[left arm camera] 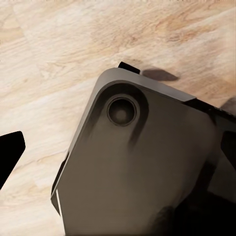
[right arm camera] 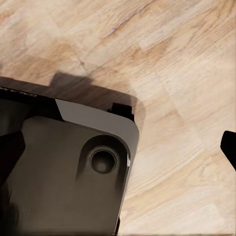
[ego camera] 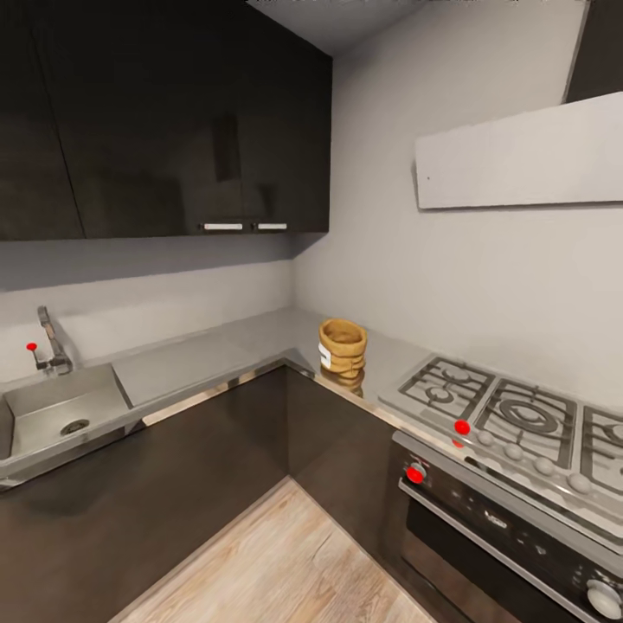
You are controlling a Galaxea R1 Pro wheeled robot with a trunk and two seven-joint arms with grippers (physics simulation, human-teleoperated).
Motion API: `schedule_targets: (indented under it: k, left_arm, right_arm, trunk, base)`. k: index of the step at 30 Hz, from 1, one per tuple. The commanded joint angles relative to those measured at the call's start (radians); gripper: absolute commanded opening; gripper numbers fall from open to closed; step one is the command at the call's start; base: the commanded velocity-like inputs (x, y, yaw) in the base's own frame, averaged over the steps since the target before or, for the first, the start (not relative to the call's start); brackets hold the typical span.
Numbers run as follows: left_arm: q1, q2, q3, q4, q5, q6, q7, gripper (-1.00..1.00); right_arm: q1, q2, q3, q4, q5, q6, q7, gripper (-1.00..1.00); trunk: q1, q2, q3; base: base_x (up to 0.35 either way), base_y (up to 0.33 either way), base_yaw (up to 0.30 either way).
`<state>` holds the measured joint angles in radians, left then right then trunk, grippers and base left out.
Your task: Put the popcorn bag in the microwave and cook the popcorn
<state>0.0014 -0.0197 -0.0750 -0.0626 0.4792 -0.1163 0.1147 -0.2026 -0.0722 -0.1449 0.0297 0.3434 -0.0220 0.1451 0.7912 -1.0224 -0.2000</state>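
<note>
Tan popcorn bag (ego camera: 343, 346) sits untouched on the grey counter (ego camera: 216, 350) in the corner, beside the gas hob (ego camera: 510, 415). Both hands are open; grasping, microwaving and heating all remain.

- The gas hob (ego camera: 519, 424) ran off the right edge of the head view, its far-right burner only partly seen.
- The oven (ego camera: 510, 536) below it was cut by the right and bottom edges.
- The sink (ego camera: 61, 415) was cropped at the left edge.
- The hood (ego camera: 519, 160) went past the right edge.
- The label on the popcorn bag (ego camera: 343, 346) was too small to read.
- In both wrist views, a dark finger tip (left arm camera: 10, 157) (right arm camera: 230, 145) showed at both the left and right edges, wide apart, so the jaws were open.
</note>
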Motion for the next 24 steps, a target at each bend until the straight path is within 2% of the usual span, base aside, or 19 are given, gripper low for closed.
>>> schedule_targets:
  k: [1,15,24]
  left_arm:
    - [0.000,0.000,-0.008,-0.002,0.007,-0.002,0.005,1.00]
    - [0.000,0.000,-0.008,-0.002,0.009,-0.002,0.007,1.00]
    - [0.000,0.001,-0.007,-0.002,0.011,-0.005,0.007,1.00]
  right_arm:
    - [-0.001,0.001,-0.008,0.002,0.008,0.001,0.002,1.00]
    - [-0.001,-0.003,-0.006,0.002,0.009,0.005,0.003,1.00]
    - [-0.001,-0.007,-0.004,0.002,0.010,0.005,0.001,1.00]
  trunk:
    - [-0.004,0.006,0.002]
    - [-0.058,0.104,0.044]
    - [-0.058,0.104,0.030]
  base:
    - [0.000,0.000,0.000]
    - [0.000,0.000,0.000]
    - [0.000,0.000,0.000]
